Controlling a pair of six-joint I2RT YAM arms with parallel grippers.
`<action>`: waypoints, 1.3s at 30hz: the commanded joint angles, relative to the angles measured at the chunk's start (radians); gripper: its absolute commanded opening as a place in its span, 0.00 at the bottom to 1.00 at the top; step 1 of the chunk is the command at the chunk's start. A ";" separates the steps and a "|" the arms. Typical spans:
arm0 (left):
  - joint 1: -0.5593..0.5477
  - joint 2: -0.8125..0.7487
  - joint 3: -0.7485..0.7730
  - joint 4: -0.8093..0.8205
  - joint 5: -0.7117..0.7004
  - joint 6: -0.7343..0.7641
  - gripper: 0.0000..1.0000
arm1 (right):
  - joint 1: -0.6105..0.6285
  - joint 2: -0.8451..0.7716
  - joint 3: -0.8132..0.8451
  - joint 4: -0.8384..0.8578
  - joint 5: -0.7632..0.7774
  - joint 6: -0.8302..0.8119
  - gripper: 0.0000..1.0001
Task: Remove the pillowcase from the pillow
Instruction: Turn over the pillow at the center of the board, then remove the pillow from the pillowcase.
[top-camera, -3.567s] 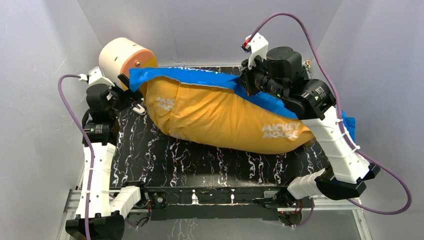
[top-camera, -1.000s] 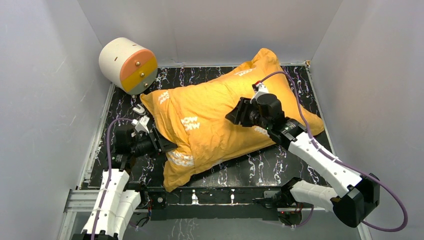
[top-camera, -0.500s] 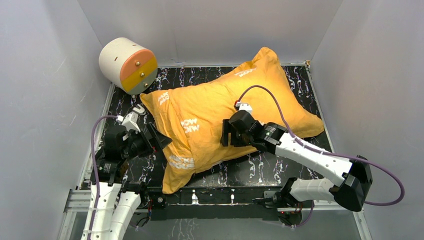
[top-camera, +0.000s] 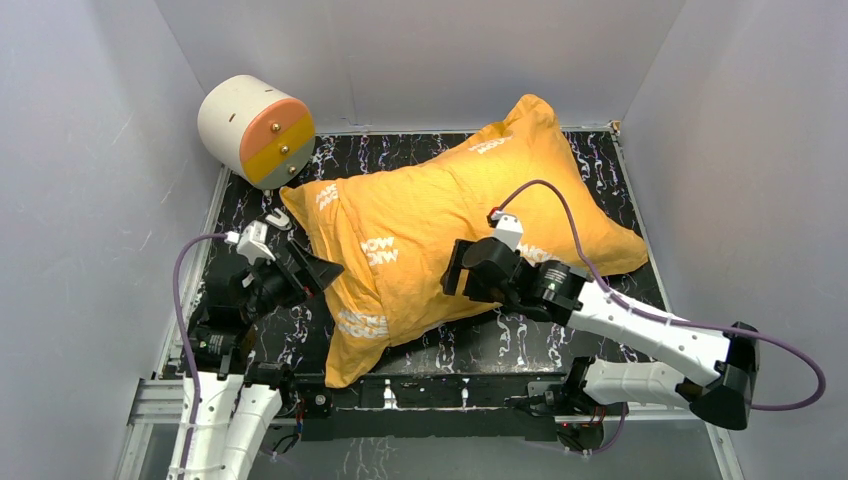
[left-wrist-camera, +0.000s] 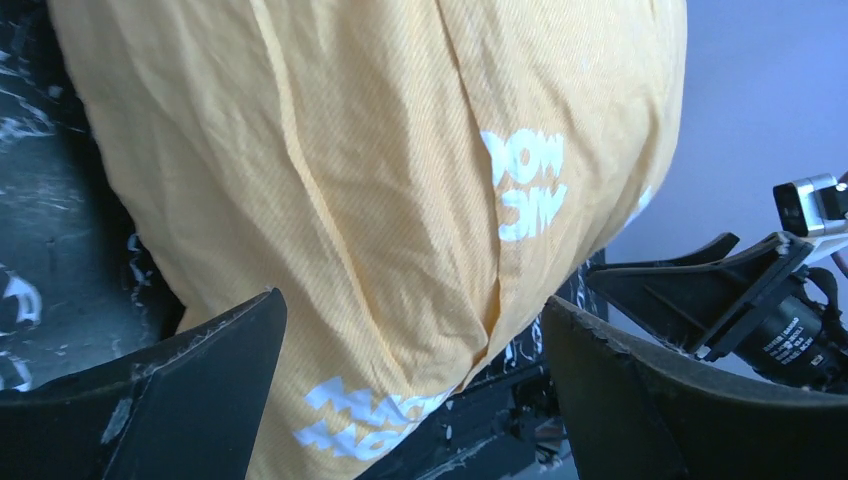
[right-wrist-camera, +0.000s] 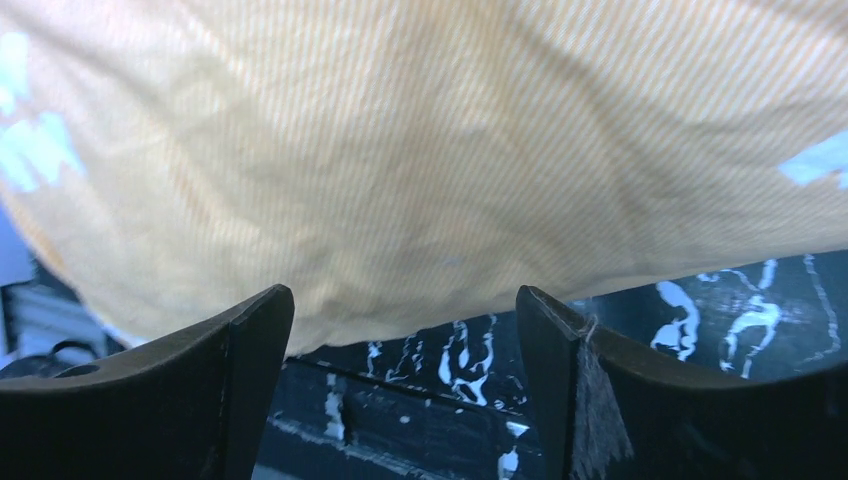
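The pillowcase (top-camera: 440, 225) shows its orange-yellow face with white lettering and lies slantwise across the black marbled table (top-camera: 560, 330). It bulges, and the pillow inside it is hidden. My left gripper (top-camera: 322, 270) stands open at the pillowcase's near left side, its jaws wide on either side of the cloth (left-wrist-camera: 350, 180) without pinching it. My right gripper (top-camera: 452, 272) is open at the near edge of the pillowcase (right-wrist-camera: 420, 150), well above the table (right-wrist-camera: 700, 310). In the wrist views, neither the left gripper (left-wrist-camera: 410, 298) nor the right gripper (right-wrist-camera: 402, 290) holds anything.
A cream cylinder with an orange-yellow end (top-camera: 255, 128) leans in the back left corner. A small white hook-shaped piece (top-camera: 277, 218) lies on the table by the pillowcase's left corner. Grey walls close in three sides; a metal rail (top-camera: 430, 392) runs along the front.
The cased pillow, once held up at the back, now lies on the table. In the last few seconds the right gripper opened and let go; it drew toward the near edge.
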 joint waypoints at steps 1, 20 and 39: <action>-0.003 0.002 -0.140 0.132 0.175 -0.074 0.98 | 0.015 -0.099 -0.080 0.207 -0.094 0.007 0.87; -0.004 0.247 -0.090 0.173 0.153 0.044 0.97 | 0.340 0.426 0.348 0.291 0.453 -0.361 0.85; -0.006 0.292 -0.186 0.262 0.141 0.065 0.80 | 0.294 0.407 0.255 0.481 0.209 -0.535 0.81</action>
